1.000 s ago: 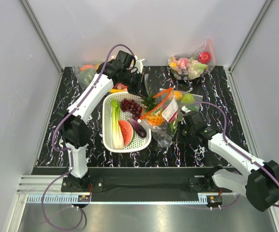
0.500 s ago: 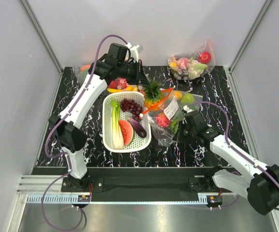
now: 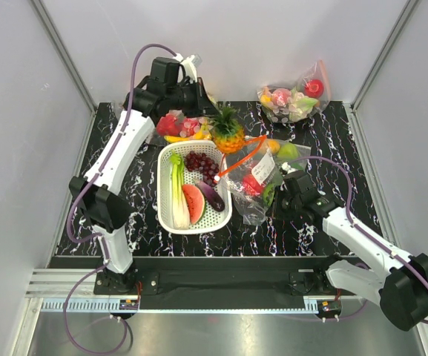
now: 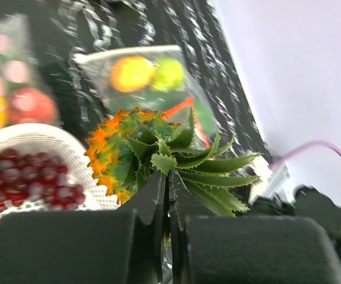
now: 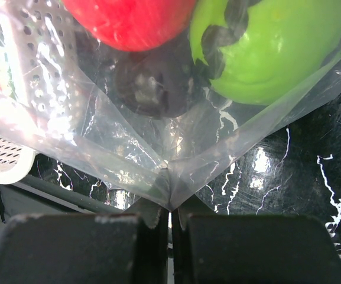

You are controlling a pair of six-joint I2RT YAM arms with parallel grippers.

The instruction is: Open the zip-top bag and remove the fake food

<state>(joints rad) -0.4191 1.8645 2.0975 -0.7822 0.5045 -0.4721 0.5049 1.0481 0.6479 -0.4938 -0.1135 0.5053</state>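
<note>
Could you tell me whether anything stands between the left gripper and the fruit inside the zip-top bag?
Yes: the left gripper is shut on the pineapple by its crown, and the red fruit and green fruit lie behind the zip-top bag's clear plastic. The right gripper pinches one corner.

I find bare table [image 3: 145, 226] at lower left; centre, the basket [image 3: 162, 185] and zip-top bag [image 3: 247, 204] beside it block my path.
</note>
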